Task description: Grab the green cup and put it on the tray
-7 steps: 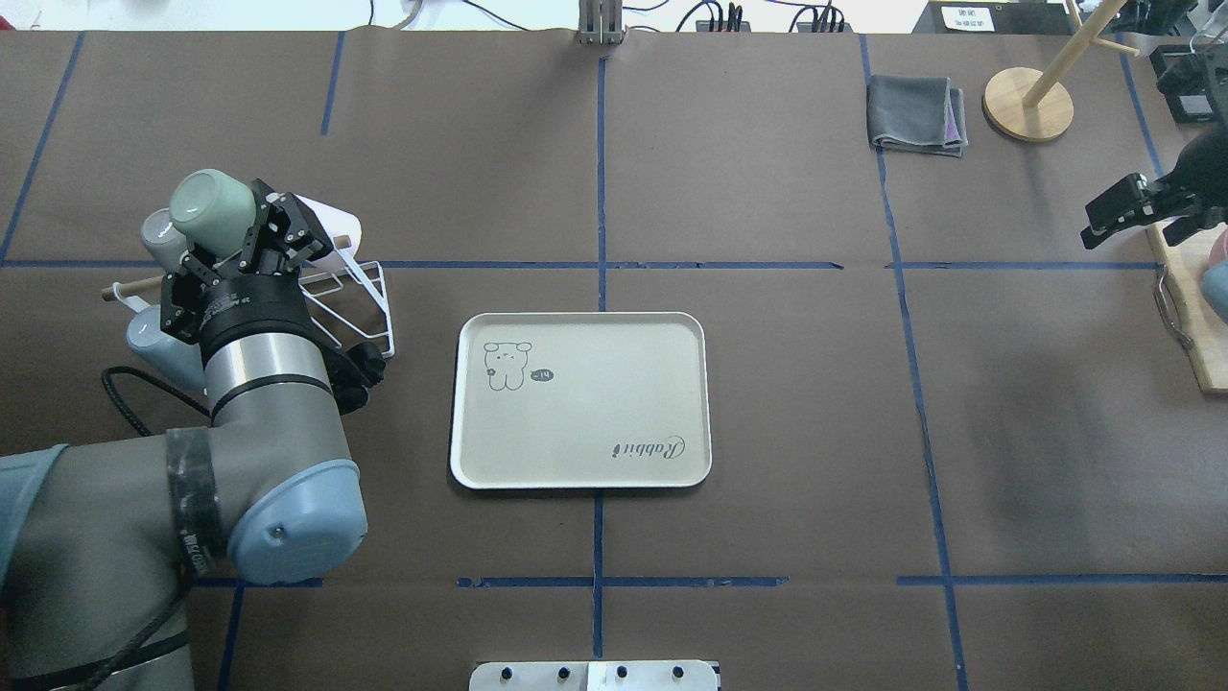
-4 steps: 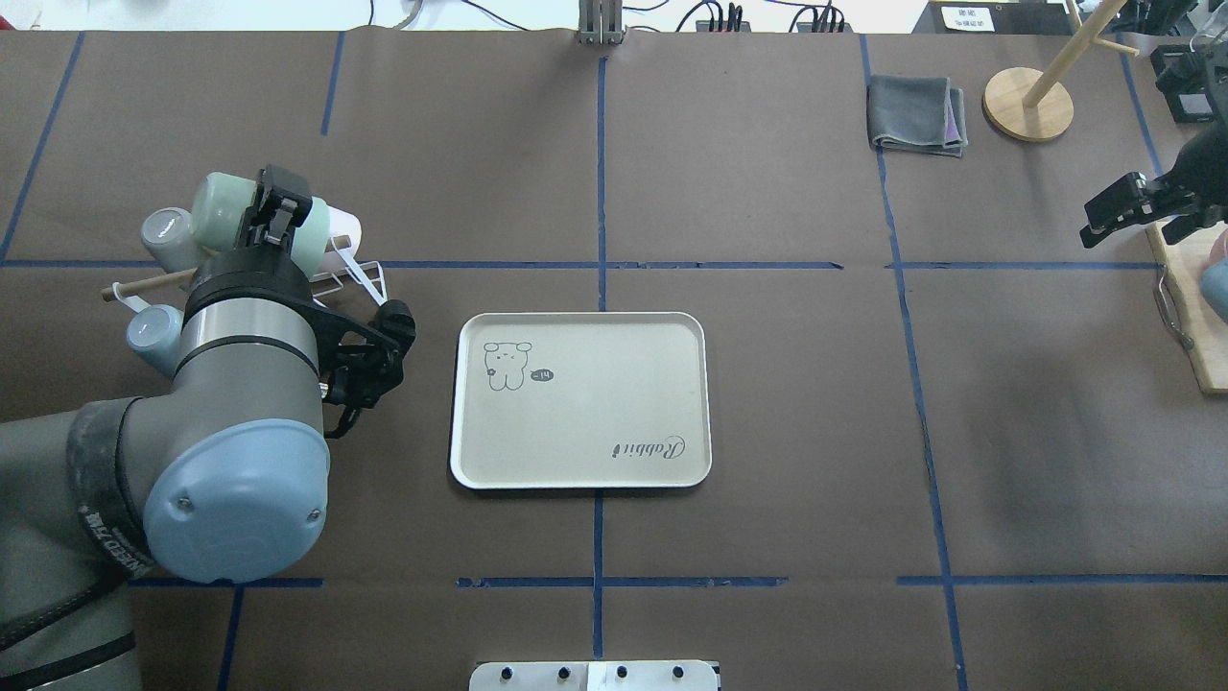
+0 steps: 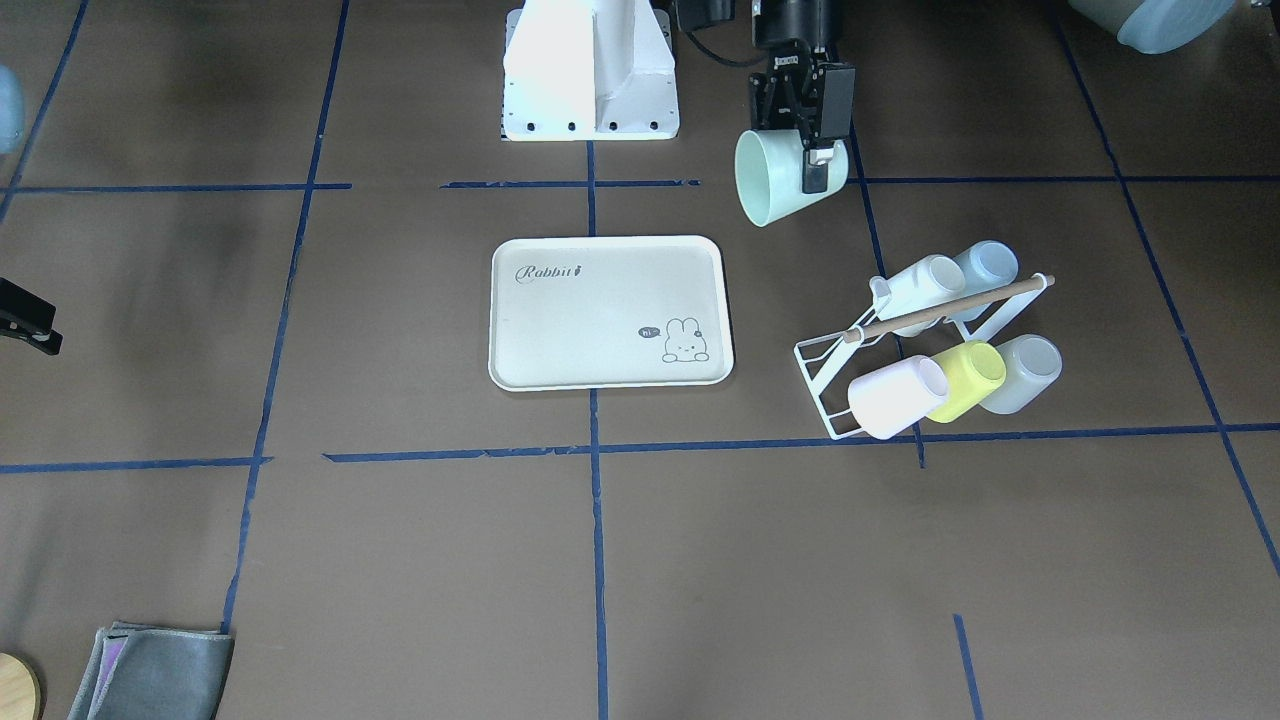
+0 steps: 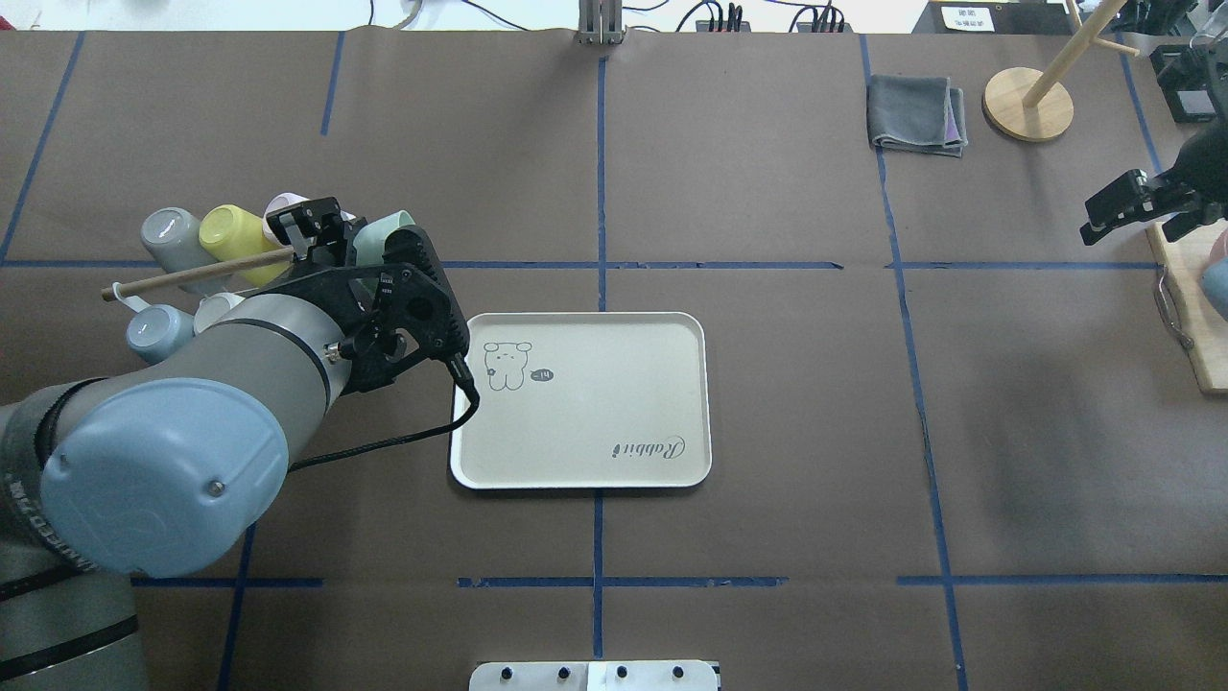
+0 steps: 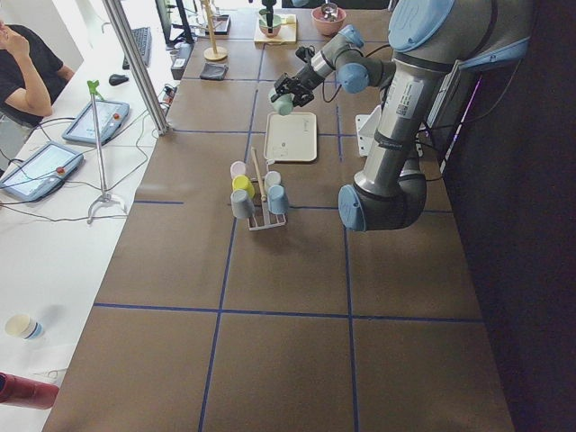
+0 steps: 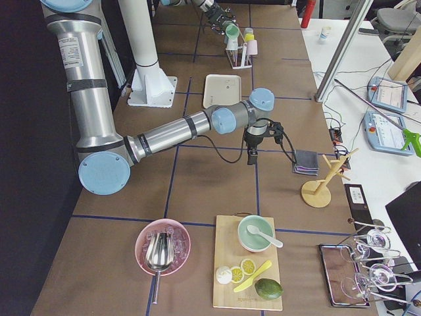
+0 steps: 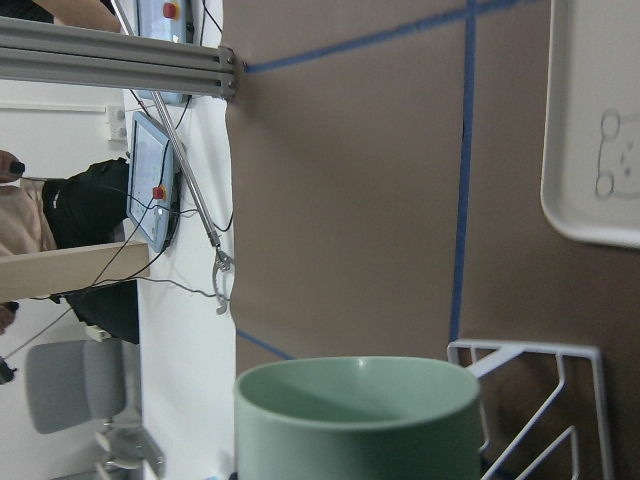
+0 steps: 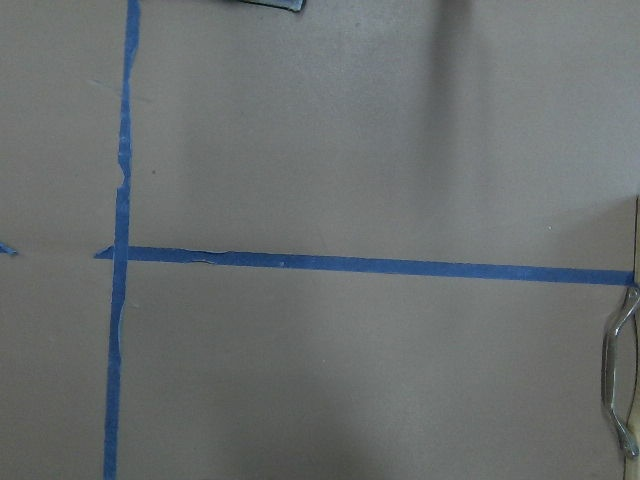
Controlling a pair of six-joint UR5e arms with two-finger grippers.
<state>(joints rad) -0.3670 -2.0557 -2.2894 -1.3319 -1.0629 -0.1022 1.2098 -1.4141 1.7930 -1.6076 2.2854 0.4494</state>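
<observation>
My left gripper [image 3: 812, 168] is shut on the pale green cup [image 3: 773, 180], holding it around its body in the air, tipped on its side. Overhead, the green cup [image 4: 386, 234] shows just past my left wrist, between the cup rack and the tray's left edge. The green cup's rim [image 7: 358, 385] fills the bottom of the left wrist view. The cream tray [image 3: 590, 330] with the bunny drawing lies flat mid-table with nothing on it; the tray [image 4: 595, 413] is just right of my left arm. My right gripper [image 4: 1090, 223] hovers open at the far right, holding nothing.
A white wire rack [image 3: 822, 372] holds pink [image 3: 893, 396], yellow-green [image 3: 968, 380] and pale blue [image 3: 1022, 372] cups on either side of its wooden dowel [image 3: 950, 308]. A folded grey cloth [image 4: 916, 115] and a wooden stand [image 4: 1028, 104] sit at the back right. A cutting board edge [image 4: 1190, 317] is far right.
My left arm swung to the right, carrying the green cup off the rack and toward the tray, and the wrist turned. The yellow-green cup is now uncovered. The right arm stayed still.
</observation>
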